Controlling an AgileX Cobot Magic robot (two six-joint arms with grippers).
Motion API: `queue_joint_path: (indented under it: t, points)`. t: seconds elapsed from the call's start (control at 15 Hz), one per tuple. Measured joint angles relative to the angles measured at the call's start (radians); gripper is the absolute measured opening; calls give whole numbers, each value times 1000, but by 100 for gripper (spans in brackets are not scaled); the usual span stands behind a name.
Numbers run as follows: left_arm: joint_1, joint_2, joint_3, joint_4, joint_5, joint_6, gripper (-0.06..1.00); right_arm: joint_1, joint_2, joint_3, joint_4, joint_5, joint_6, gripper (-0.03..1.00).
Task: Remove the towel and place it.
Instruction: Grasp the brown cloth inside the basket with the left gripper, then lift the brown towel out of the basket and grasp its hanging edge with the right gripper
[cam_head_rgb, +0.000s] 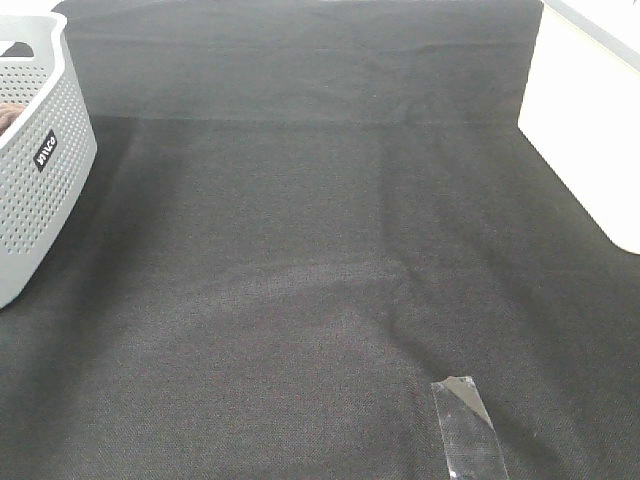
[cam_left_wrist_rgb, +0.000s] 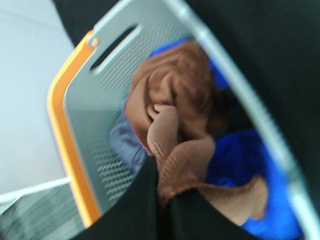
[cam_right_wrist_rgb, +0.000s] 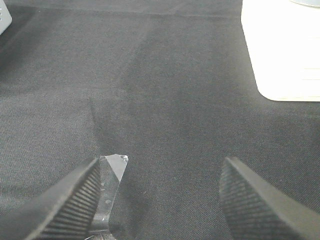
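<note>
At the far left of the high view stands the grey basket (cam_head_rgb: 35, 150), perforated, with a black label on its side. A sliver of the brown towel (cam_head_rgb: 6, 115) shows inside it at the picture's edge. The left wrist view looks down into the basket (cam_left_wrist_rgb: 100, 110), where an orange edge (cam_left_wrist_rgb: 62, 135) runs along the outside of its rim. The towel (cam_left_wrist_rgb: 175, 100) lies bunched in folds inside the basket, on top of a blue cloth (cam_left_wrist_rgb: 240, 155). The left gripper (cam_left_wrist_rgb: 164, 197) is over the basket with its jaws pinched closed on a raised fold of the towel. To the right of the basket the black table cloth (cam_head_rgb: 320, 250) spreads flat. A strip of clear tape (cam_head_rgb: 468, 425) lies on it well away from the basket. The right gripper (cam_right_wrist_rgb: 162, 170) hangs over the cloth with its jaws spread wide and nothing between them, one finger just beside the tape (cam_right_wrist_rgb: 112, 172). Farthest from the basket, a white surface (cam_head_rgb: 580, 130) borders the cloth.
</note>
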Motion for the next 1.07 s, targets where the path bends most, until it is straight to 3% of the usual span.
queue_joint_path:
  t: [0.07, 0.27, 0.33, 0.4, 0.47, 0.53, 0.6, 0.67, 0.73, 0.8, 0.87, 0.93, 1.07]
  points:
    - [0, 0, 0, 0, 0, 0, 0, 0, 0, 0, 0, 0, 0, 65]
    - [-236, -67, -62, 102, 1, -63, 0, 0, 44, -17, 27, -64, -45, 65]
    - [-236, -67, -62, 102, 1, -63, 0, 0, 44, -17, 27, -64, -45, 65]
    - [-362, -105, -122, 169, 2, -90, 0, 0, 131, -22, 136, -192, -166, 65]
    - [-398, -114, -132, 185, 2, -91, 0, 0, 162, -22, 179, -225, -212, 65]
    - [-503, -131, -156, 211, 4, -94, 0, 0, 263, -22, 325, -303, -370, 65]
    - [-541, -133, -162, 217, 4, -93, 0, 0, 303, -22, 369, -328, -424, 65]
    - [-609, -135, -166, 231, 4, -86, 0, 0, 424, -22, 536, -388, -655, 65]
    - [-714, -135, -167, 269, 5, -66, 0, 0, 508, -22, 673, -410, -814, 65]
    - [-763, -135, -167, 292, 6, -48, 0, 0, 609, -22, 819, -413, -998, 65]
    - [-784, -135, -167, 302, 6, -43, 0, 0, 662, -22, 880, -407, -1075, 65]
    - [-808, -135, -168, 312, 6, -40, 0, 0, 757, -22, 1018, -379, -1272, 65]
    - [-819, -132, -168, 313, 7, -37, 0, 0, 955, -22, 1301, -269, -1615, 65]
